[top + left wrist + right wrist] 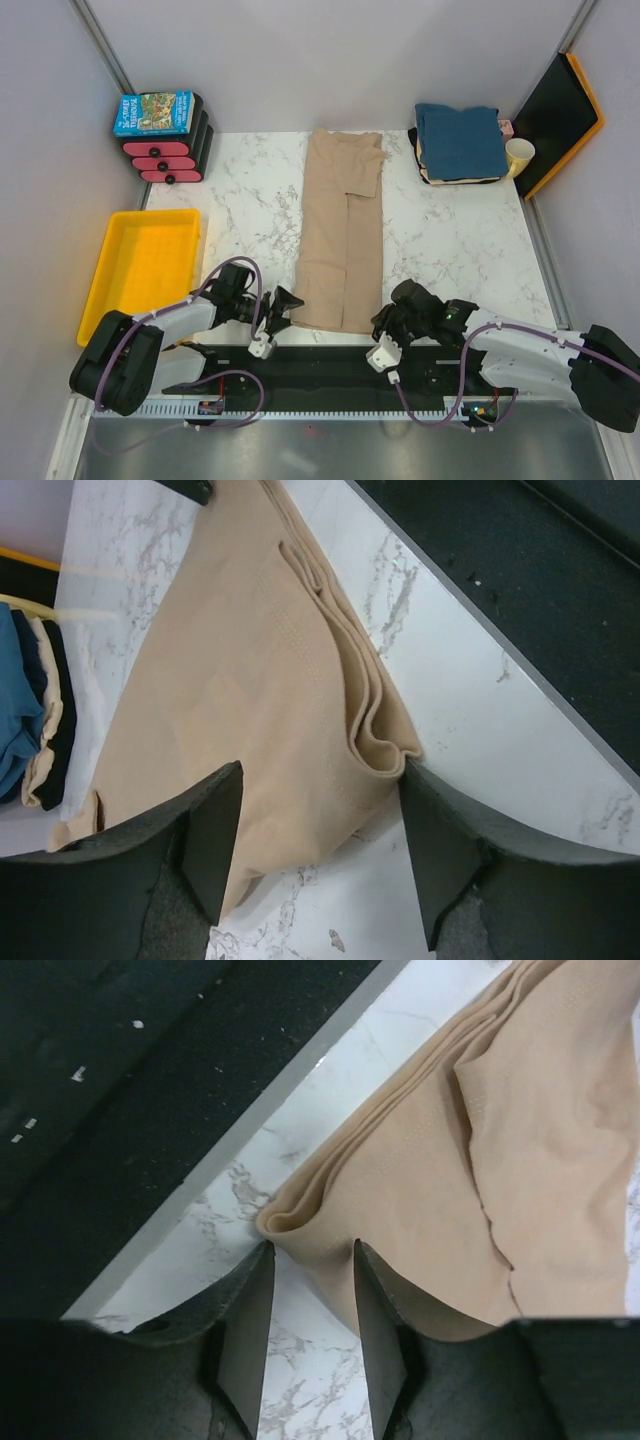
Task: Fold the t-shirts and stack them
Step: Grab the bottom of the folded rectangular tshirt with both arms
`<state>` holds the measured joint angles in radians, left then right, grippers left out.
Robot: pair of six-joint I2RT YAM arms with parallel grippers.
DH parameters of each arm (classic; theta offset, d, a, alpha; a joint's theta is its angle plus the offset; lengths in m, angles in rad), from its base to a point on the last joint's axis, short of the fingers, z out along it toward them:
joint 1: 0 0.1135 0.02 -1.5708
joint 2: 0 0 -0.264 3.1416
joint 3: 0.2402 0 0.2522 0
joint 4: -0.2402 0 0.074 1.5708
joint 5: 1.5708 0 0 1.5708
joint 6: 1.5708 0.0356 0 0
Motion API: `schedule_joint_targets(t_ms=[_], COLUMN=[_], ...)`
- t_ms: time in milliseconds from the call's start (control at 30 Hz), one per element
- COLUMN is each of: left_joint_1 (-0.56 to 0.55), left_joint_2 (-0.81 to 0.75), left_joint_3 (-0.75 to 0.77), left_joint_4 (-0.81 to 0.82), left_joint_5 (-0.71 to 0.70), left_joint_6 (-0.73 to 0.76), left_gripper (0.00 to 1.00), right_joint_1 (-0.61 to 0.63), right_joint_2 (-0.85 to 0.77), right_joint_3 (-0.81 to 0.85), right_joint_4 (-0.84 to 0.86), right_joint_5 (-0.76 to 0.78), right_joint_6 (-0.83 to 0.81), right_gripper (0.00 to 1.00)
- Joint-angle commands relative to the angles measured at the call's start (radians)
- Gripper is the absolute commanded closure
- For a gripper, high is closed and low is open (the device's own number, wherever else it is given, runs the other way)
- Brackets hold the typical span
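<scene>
At near corners of the tan t-shirt (342, 240), left jaws parted, right jaws' hold unclear.

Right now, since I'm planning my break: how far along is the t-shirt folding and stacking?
Done: a stack of folded shirts, teal-blue on top, sits at the far right. In hand: the tan-beige cloth t-shirt lies folded into a long strip; the left gripper and right gripper, both open, straddle its near corners. Left: folding it crosswise and adding it to the stack.

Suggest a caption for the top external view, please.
Left end effector and right end effector at the near corners of a folded tan t-shirt.
</scene>
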<state>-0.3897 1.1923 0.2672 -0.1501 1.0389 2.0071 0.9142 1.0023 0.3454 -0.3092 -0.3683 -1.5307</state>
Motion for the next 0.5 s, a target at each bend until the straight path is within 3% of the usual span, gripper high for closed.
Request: schedule_joint_targets(t_ms=[0, 33, 133, 300, 433, 467], left_joint_1=[-0.006, -0.006, -0.006, -0.005, -0.006, -0.006], left_joint_2=[0.03, 0.029, 0.038, 0.044, 0.033, 0.03], left_joint_3=[-0.037, -0.036, -0.029, -0.025, -0.033, -0.033], left_joint_4=[-0.069, -0.072, -0.077, -0.078, -0.083, -0.088], left_joint_5=[-0.082, -0.082, -0.079, -0.073, -0.057, -0.054], left_joint_6=[0.634, 0.634, 0.636, 0.636, 0.636, 0.636], left_gripper=[0.38, 0.46, 0.52, 0.53, 0.65, 0.71], right_joint_1=[0.011, 0.011, 0.012, 0.032, 0.045, 0.046], right_joint_2=[-0.013, -0.013, -0.011, -0.001, 0.03, 0.041], right_joint_3=[-0.009, -0.009, -0.011, -0.025, -0.022, -0.02], right_joint_4=[-0.076, -0.077, -0.074, -0.022, 0.015, 0.019], right_joint_5=[-0.041, -0.04, -0.044, -0.047, -0.029, -0.026], right_joint_6=[0.012, 0.012, 0.014, 0.029, 0.059, 0.064], right_gripper=[0.6, 0.62, 0.63, 0.69, 0.87, 0.98])
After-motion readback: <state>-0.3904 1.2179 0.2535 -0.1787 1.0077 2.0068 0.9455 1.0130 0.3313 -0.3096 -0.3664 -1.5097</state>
